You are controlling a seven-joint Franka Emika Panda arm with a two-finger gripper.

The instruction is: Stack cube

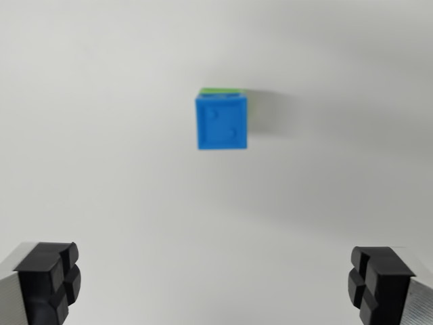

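- Nearest the camera, two black fingertips (47, 277) of the gripper (215, 279) poke up from the bottom corners of the wrist view, one at its left and one at its right
- Each pad is matt black, blocky and grooved into squarish lobes, mounted on a pale grey metal-looking finger body
- Between them lies a wide gap with nothing in it, so the jaws stand spread far apart and hold nothing
- White table surface (101, 169) fills the rest of the view, smooth, plain and evenly lit
- Blue cube (222, 124) sits on that surface, a little above the middle of the view and well apart from both fingertips
- Its upper face is bright blue plastic with rounded corners and faint raised or pressed markings, too blurred to read
- Green cube (220, 89) shows only as a thin strip along the far edge of the blue one, which appears to rest on top of it
- Soft grey shadow falls on the table just to the wrist view's right of the stack
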